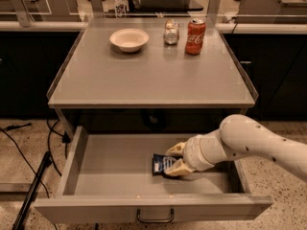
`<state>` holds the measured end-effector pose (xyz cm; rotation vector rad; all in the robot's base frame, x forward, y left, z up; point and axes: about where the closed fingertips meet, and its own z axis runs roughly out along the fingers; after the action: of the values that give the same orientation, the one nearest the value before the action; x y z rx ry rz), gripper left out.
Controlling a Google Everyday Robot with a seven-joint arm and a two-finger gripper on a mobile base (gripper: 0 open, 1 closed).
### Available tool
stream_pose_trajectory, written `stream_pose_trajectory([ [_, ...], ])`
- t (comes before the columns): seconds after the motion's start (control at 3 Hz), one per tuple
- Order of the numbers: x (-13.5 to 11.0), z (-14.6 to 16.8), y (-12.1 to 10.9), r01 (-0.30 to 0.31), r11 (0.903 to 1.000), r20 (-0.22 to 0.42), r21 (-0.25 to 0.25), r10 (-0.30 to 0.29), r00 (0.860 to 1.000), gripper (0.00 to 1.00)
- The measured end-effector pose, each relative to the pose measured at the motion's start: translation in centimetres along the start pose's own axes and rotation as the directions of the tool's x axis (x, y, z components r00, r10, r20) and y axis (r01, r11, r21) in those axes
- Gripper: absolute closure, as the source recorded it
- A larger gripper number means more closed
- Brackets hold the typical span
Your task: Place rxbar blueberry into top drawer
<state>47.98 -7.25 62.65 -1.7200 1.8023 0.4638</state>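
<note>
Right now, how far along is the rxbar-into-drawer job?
Done: the top drawer is open, and the rxbar blueberry is inside it, at or near its floor. In hand: the gripper is at the bar, right of centre. Left: release, unconfirmed here, then pull the arm out.

rxbar blueberry (161,163) in open top drawer (110,169), at end effector (173,159)

A grey metal table (144,75) stands on a speckled floor (19,143) under warm indoor light, with dark cabinets (276,71) behind it and a glass-panelled counter (48,25) along the back, black cables (50,138) trailing at left; the gripper (175,159) sits inside the open top drawer (96,208)
</note>
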Motion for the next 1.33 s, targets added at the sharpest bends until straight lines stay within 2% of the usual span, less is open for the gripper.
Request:
stream_pose_trajectory([
  [0.33,0.0,0.0,0.0,0.001,1.0,0.0,0.0,-0.001,1.0,1.0],
  [0.67,-0.1,0.3,0.0,0.026,0.9996,-0.012,-0.004,-0.026,1.0,1.0],
  [1.33,1.3,2.0,-0.9,0.04,0.9992,-0.034,-0.005,-0.04,0.999,1.0],
])
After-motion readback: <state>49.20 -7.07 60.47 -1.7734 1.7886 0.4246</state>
